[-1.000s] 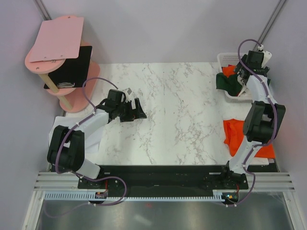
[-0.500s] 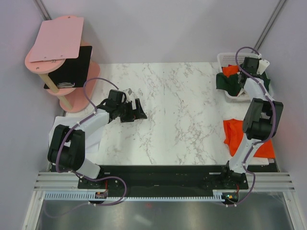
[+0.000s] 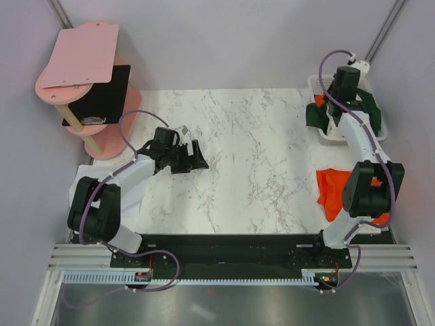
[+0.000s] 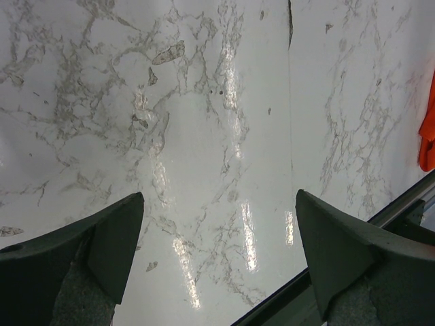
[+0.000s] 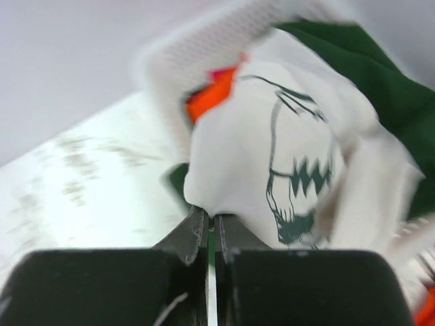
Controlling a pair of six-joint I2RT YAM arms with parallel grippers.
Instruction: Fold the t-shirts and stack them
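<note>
Snugly in right claw: cream t-shirt

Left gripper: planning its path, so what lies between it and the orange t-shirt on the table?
Only bare marble table, from the left gripper to the orange t-shirt; the top external view shows it.

Bright, even overhead light fills the top view, which is sharp throughout. The black-and-white robot arms cast only faint soft shadows on the white marble-patterned tabletop. In the left wrist view, white glare streaks run down that tabletop between the dark, soft-focus fingers of the left gripper. The right wrist view is blurred: the cream-white printed t-shirt and the white mesh basket at the tabletop's edge are smeared.
</note>
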